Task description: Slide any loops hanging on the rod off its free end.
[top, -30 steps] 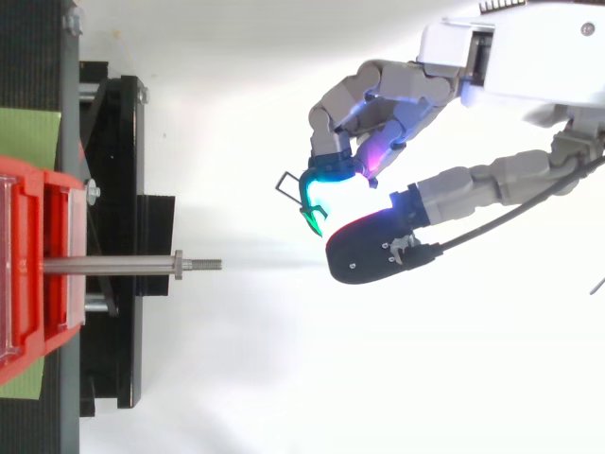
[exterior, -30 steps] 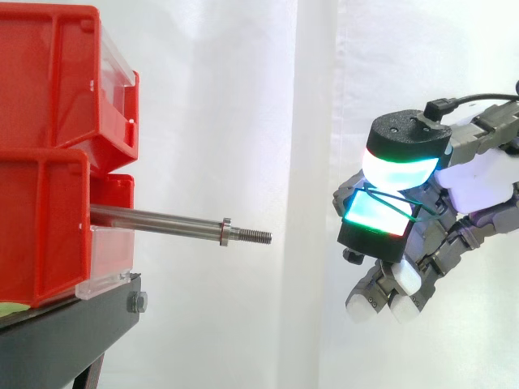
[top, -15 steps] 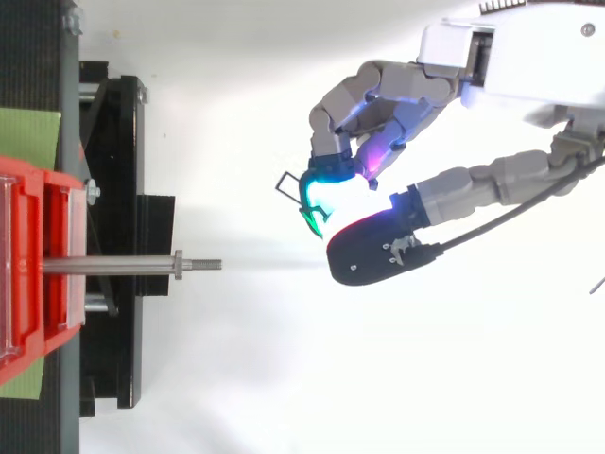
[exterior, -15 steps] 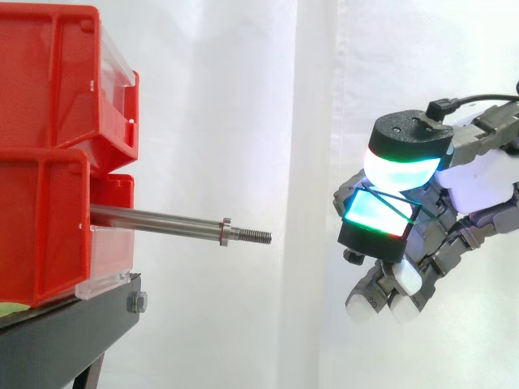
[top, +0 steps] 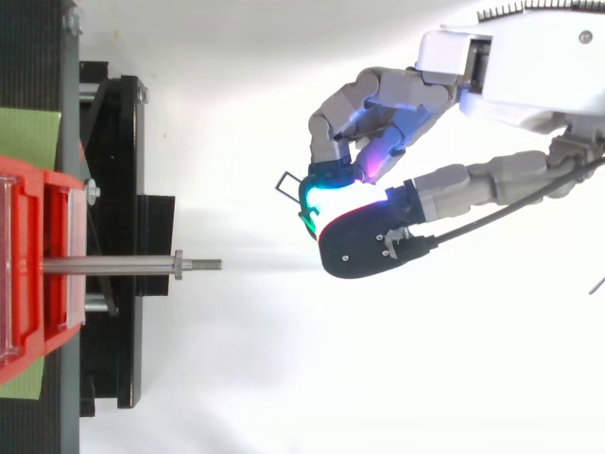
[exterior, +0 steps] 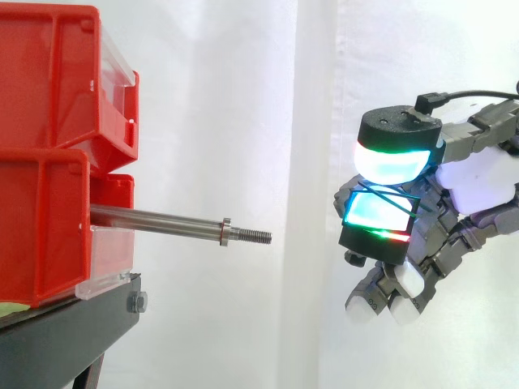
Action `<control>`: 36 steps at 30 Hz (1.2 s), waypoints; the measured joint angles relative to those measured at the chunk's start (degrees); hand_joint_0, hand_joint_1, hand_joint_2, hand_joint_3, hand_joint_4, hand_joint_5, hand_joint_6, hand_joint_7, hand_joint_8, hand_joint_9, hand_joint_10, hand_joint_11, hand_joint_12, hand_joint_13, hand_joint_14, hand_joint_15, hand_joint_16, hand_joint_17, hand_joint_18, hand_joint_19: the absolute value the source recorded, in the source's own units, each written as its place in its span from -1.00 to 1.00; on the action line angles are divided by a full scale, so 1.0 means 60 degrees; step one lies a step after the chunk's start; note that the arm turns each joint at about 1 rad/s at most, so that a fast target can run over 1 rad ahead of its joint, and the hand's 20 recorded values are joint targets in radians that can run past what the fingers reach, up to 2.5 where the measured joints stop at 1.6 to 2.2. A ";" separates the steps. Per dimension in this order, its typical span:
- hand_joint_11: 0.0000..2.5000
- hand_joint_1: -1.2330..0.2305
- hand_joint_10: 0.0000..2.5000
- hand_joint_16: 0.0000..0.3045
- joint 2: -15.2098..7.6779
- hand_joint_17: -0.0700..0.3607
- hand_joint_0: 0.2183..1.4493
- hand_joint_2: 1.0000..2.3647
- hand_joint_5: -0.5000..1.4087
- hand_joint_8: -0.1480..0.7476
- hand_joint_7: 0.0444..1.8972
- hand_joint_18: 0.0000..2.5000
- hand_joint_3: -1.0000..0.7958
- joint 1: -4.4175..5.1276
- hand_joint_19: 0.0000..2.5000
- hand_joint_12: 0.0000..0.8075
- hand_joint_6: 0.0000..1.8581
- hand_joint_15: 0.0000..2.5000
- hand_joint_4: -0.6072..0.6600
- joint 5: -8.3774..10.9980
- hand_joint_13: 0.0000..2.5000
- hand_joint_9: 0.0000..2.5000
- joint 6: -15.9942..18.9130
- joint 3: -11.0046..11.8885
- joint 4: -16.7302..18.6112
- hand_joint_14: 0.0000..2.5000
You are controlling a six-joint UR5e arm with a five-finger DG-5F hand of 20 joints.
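The steel rod (exterior: 162,220) sticks out of the lower red bin (exterior: 40,227) toward the right and ends in a threaded tip (exterior: 258,236); nothing hangs on it. In the top view the rod (top: 123,265) is bare too. My hand (exterior: 474,178) hovers to the right of the free end, slightly above rod height, well apart from it. Its thumb and a finger are pinched together on a thin dark loop (exterior: 388,192), whose wire crosses the glowing pads. From above, a corner of the loop (top: 286,181) pokes out left of the hand (top: 492,66).
Two red bins (exterior: 57,81) are stacked on a black stand (exterior: 73,340) at the left. A green mat (top: 28,137) lies on the stand. A white curtain backs the scene, with open air between the rod tip and the hand.
The hand, still pinching the loop, has stayed in place, but the thumb has lifted slightly. The rod and bins have not moved.
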 measured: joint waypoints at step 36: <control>-0.56 0.06 -0.98 -0.67 -0.0002 -0.16 -0.53 -0.99 -0.59 -0.07 0.09 -0.63 -0.40 -0.0008 -0.71 -0.14 -0.10 -0.83 0.14 -0.0005 -0.63 -0.26 0.0013 -0.0013 0.0000 -0.99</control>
